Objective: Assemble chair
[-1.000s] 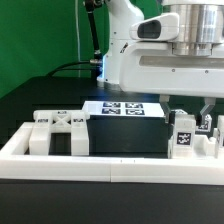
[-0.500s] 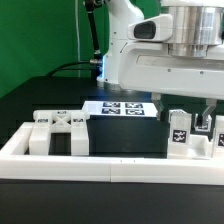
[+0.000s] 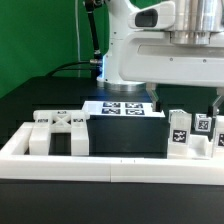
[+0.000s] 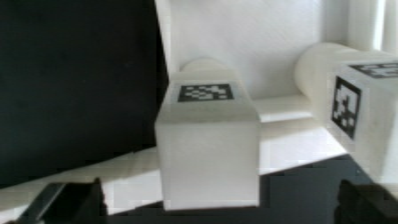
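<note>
Two small white chair parts with black-and-white tags stand upright side by side inside the rail, at the exterior view's right: a post (image 3: pixel 181 133) and a second tagged block (image 3: pixel 202 127). In the wrist view the post (image 4: pixel 210 140) stands free with its tag on top, and the other tagged part (image 4: pixel 352 100) is close beside it. My gripper (image 3: pixel 187 106) hangs just above them, open wide. Its dark fingers (image 4: pixel 68 200) stand apart from the post and nothing is held. More white chair parts (image 3: pixel 60 131) sit at the exterior view's left.
A long white border rail (image 3: pixel 110 166) runs along the front and left. The marker board (image 3: pixel 122 108) lies flat behind a bare stretch of black table (image 3: pixel 125 135) in the middle. The robot's white base (image 3: pixel 125 60) stands at the back before a green wall.
The jaws have spread wide and let go of the tagged post. The gripper has lifted a little above the two upright parts, which stay in place.
</note>
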`<state>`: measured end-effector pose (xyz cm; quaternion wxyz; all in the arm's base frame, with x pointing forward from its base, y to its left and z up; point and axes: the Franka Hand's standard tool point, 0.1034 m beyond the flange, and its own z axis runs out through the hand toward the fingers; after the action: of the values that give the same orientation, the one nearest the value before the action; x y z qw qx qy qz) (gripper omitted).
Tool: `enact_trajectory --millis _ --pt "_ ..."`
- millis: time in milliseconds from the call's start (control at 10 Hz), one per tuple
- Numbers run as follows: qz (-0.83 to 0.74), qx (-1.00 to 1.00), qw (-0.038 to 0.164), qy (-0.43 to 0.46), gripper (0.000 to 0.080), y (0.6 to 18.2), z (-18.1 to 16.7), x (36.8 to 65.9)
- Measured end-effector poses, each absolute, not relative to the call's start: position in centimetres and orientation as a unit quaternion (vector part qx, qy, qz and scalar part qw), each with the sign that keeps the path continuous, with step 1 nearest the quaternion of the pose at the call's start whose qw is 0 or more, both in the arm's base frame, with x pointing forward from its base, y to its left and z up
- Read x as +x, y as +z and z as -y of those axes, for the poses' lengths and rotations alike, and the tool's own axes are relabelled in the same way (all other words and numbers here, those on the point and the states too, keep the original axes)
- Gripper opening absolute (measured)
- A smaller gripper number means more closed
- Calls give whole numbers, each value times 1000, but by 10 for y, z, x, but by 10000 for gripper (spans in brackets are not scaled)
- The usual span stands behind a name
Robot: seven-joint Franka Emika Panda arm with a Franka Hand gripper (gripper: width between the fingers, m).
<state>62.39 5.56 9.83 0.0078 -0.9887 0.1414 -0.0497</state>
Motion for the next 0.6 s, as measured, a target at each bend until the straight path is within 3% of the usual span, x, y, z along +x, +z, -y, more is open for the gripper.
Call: enact_trajectory --millis 600 --pt "-144 -988 8 -54 648 94 -54 615"
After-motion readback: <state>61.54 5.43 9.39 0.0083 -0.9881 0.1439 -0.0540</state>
